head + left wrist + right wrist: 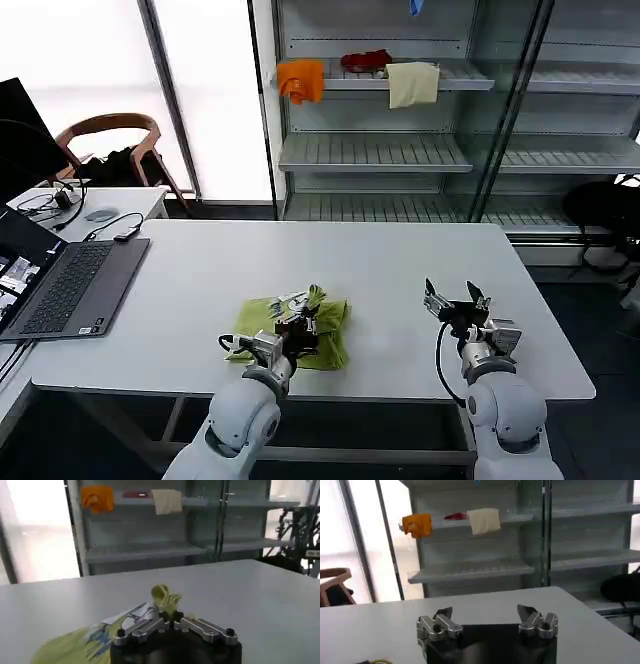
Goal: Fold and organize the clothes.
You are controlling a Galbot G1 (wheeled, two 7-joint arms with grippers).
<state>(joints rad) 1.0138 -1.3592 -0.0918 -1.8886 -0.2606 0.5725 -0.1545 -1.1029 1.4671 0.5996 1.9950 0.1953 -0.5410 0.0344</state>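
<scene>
Now, head view: the lime-green T-shirt [330,340] lies roughly folded in the lower centre of the frame, on the white desk [300,270] near its front edge. The left gripper [303,322] sits on top of the shirt, closed on a raised tuft of the fabric. The right gripper [452,299] hovers over bare desk at lower right, well apart from the shirt, fingers spread and holding nothing. A laptop [70,285] is at the left edge; an orange cloth [301,79] and a cream cloth [412,83] hang on the shelf at the top, not part of the job.

Left wrist view: a pinched knot of green fabric [165,598] stands up at frame centre, caught where the fingers [145,628] meet. The white printed patch [127,616] shows just left of it, with more green cloth trailing to the lower left.

Right wrist view: the right gripper's fingers [440,624] stand wide apart in the lower half, nothing between them.

Judgement: light, soft, limp cotton; it will drape and bunch, not hold shape. A mid-body pinch only lifts a wad. Better holds would be hem corners or shoulder seams, one per gripper, to neaten the folds.
</scene>
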